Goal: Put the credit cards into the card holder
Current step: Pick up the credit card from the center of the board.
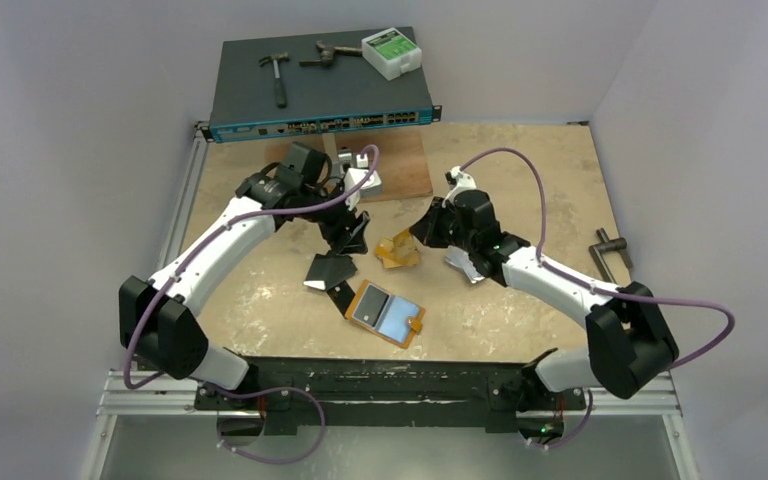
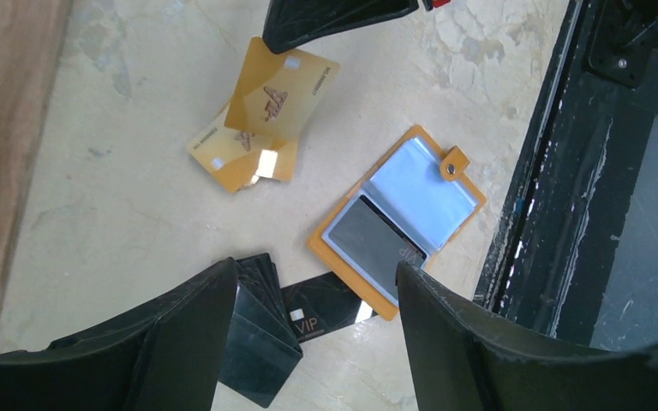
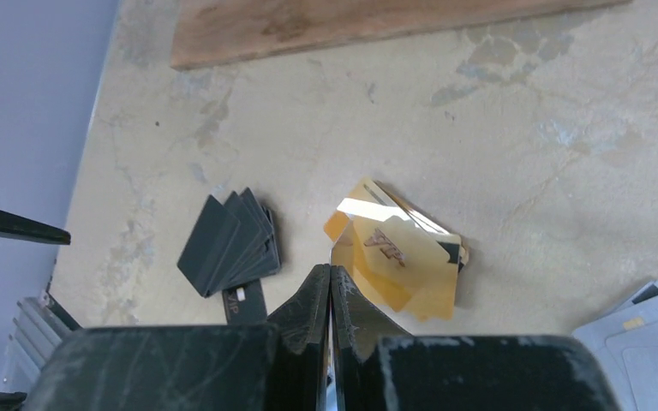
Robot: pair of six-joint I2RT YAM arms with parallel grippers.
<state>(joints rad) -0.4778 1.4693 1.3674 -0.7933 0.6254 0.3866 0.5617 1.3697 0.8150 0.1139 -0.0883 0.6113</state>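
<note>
Card holder: orange wallet point(image 1: 385, 312), lying open and flat, lower centre of the top view, near the black rail at the table's near edge.
Holder, detail: two clear sleeves inside. One holds a dark grey card, the other looks empty and reflects pale blue. A small orange snap tab point(image 2: 452, 164) sticks out from the edge of the empty sleeve.
Black cards: fanned pile point(image 1: 326, 270) just upper left of the holder. One single black card marked VIP point(image 2: 326, 310) lies between the fan and the holder, its corner touching or under the holder's edge.
Gold cards: small loose pile point(image 1: 398, 250) above the holder, centre of the table. The top one carries a logo and overlaps the rest at an angle.
Silver cards: pale stack point(image 3: 643, 330), lower right corner of the right wrist view, beside the gold pile.
Left gripper point(image 2: 317, 274): released, fingers spread wide, nothing between them. It hangs over the black fan and the VIP card.
Right gripper point(image 3: 331, 272): clenched, fingers pressed together. The tips sit at the edge of the gold pile. Cannot tell whether a card is pinched.
Background: wooden board point(image 1: 395, 165) at upper centre, with a network switch point(image 1: 320, 95) behind it.
</note>
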